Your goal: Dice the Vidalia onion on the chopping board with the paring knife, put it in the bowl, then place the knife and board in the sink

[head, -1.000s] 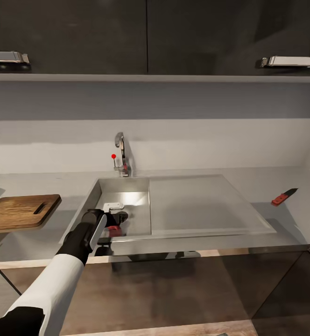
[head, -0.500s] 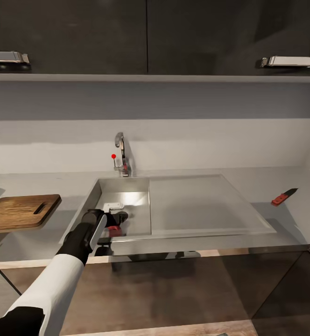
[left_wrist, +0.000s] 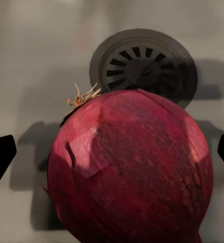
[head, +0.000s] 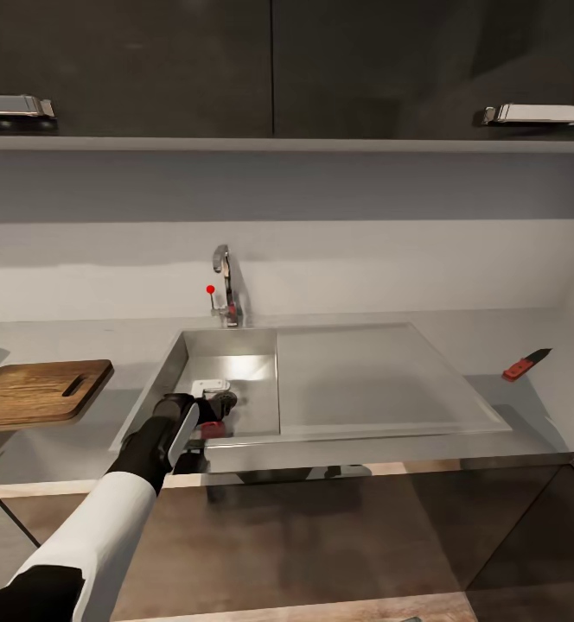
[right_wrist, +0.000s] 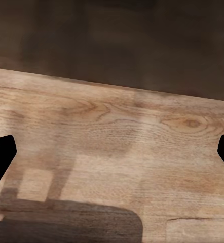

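Low in the left of the head view, the left gripper [head: 220, 404] hung spread inside the sink [head: 235, 367], a fingertip each side of the onion [left_wrist: 129, 169] by the drain [left_wrist: 142, 66]. Round, firm, papery-skinned, it would probably slip; its widest middle looked the safest hold.

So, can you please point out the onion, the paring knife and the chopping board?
onion [left_wrist: 132, 167], left wrist view, middle of its red skin.
paring knife [head: 518, 370], head view, on its red handle.
chopping board [head: 28, 395], head view, middle of its wooden top.
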Motion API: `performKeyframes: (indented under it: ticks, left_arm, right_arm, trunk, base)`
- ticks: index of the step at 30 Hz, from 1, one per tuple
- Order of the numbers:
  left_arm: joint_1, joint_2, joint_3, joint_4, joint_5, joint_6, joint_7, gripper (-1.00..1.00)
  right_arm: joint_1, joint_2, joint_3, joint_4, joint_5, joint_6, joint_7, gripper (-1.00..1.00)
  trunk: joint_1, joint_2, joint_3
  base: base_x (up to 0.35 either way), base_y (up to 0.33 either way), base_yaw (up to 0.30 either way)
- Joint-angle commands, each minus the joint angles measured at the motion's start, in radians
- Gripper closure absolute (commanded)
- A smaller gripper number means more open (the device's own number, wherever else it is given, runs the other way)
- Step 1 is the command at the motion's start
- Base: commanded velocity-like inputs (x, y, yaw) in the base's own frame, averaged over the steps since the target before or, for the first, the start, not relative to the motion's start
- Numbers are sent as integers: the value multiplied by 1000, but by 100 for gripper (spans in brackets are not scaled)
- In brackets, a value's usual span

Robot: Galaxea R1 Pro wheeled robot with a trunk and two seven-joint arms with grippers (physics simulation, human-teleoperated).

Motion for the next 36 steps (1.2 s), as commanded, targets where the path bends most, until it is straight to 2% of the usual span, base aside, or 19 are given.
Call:
performKeyframes:
  ticks: [1,36]
  left_arm:
    - [-1,0,-3,0,10,3,9,-100]
    - [-1,0,-4,1,10,4,9,-100]
  right_arm:
    - [-1,0,-8,1,11,-3,-4,-100]
    - [-1,0,-8,1,11,-3,-4,-100]
  trunk:
    - [0,-1,-1]
    - [0,-1,-1]
  base:
    - [0,0,0]
    - [0,0,0]
